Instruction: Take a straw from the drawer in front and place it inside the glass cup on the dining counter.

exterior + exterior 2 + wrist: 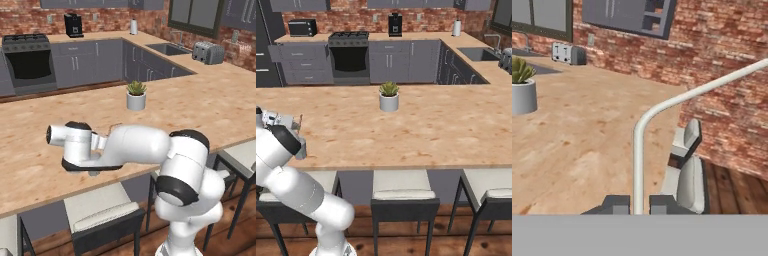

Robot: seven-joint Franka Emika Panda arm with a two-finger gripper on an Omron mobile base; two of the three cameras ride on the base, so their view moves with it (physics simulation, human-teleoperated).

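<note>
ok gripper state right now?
Gripper: shut on the straw, which rises from between the fingertips and bends off to the upper right.

One potted plant on the wood surface. Three stools along its near edge: left, middle, right. Beyond the plant: one stove, one coffee maker, one microwave, one toaster.
</note>
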